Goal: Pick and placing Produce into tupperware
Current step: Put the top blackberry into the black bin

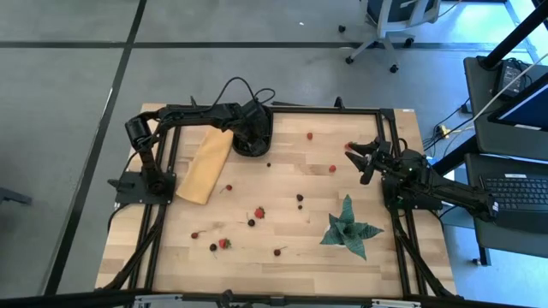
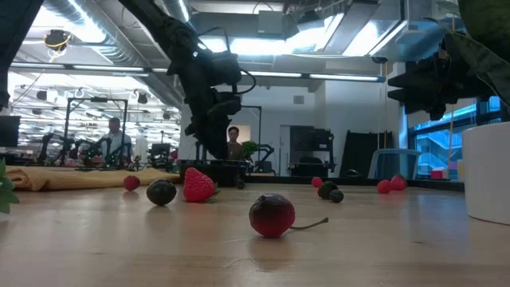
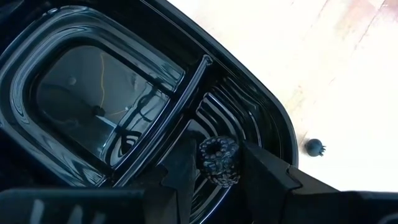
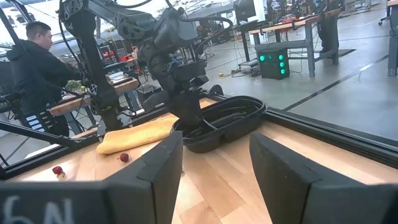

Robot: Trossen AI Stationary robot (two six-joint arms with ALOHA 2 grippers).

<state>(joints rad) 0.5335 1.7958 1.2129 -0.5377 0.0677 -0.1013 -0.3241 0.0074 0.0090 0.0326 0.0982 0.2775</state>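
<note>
The high view looks straight down on the whole tabletop [image 1: 282,257] and both arms. The low view sits at tabletop height, facing level across it into the room. The left wrist view is pressed close above the tupperware [image 3: 124,87]. The right wrist view faces across the tabletop, sharing that tupperware [image 4: 224,121] from afar.

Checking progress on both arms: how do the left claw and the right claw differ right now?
The left claw is down inside the black tub, while the right claw hovers apart from it over bare wood near the table's right edge. The left claw has a dark berry between its fingers; the right claw stands open and empty. Both are dark two-finger claws.
</note>
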